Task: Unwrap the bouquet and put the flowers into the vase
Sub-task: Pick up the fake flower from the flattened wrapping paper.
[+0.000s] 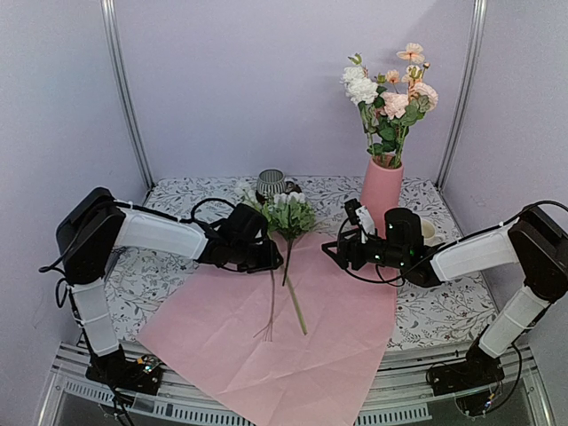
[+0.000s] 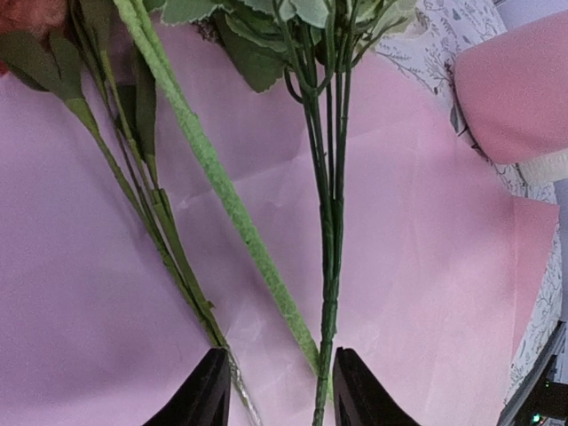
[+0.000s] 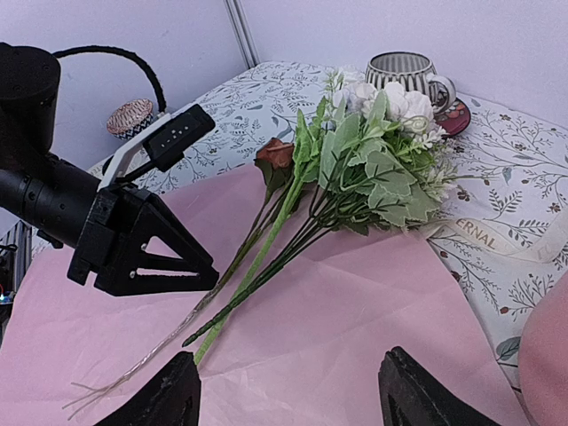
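Flower stems (image 2: 330, 266) on pink paper (image 1: 222, 346); L jaws part-open either side of them, gap visible; R jaws wide, empty, above paper nr vase (image 1: 382, 191).

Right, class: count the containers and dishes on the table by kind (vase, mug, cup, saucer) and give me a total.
vase: 1
striped mug: 1
cream cup: 1
red saucer: 1
red-and-white cup: 1
Total: 5
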Action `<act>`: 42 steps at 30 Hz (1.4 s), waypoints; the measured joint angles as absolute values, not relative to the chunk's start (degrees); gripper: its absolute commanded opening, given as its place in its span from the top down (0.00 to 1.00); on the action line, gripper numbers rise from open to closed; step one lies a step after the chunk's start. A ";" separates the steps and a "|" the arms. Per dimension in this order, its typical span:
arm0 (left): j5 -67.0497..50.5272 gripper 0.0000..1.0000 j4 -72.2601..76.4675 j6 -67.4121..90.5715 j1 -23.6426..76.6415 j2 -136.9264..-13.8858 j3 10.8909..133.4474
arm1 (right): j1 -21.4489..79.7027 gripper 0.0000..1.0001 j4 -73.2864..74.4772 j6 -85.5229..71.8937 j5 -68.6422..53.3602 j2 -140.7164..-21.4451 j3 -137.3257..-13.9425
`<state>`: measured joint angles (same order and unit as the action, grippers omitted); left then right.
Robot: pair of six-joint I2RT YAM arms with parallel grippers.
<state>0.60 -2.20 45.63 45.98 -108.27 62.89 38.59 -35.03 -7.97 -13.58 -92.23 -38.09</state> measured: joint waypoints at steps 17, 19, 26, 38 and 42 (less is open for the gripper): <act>-2.81 0.67 0.23 49.91 43.57 -116.62 67.96 | 38.59 0.29 -34.94 -7.94 -13.58 -92.23 -38.09; -3.38 0.68 0.60 50.28 43.53 -117.30 68.71 | 38.59 0.29 -34.94 -7.94 -13.58 -92.23 -38.09; -4.23 0.83 1.41 51.40 43.29 -118.32 69.49 | 38.59 0.29 -34.87 -7.90 -13.56 -92.23 -38.09; 3.14 0.89 -2.50 51.18 44.03 -110.52 67.81 | 38.59 0.29 -34.65 -7.73 -13.52 -92.23 -38.11; 8.51 0.89 -5.04 50.28 45.06 -106.00 67.79 | 38.59 0.29 -34.52 -7.70 -13.47 -92.23 -38.30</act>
<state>8.51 -5.04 50.28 45.06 -106.00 67.79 38.59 -34.52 -7.70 -13.47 -92.23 -38.30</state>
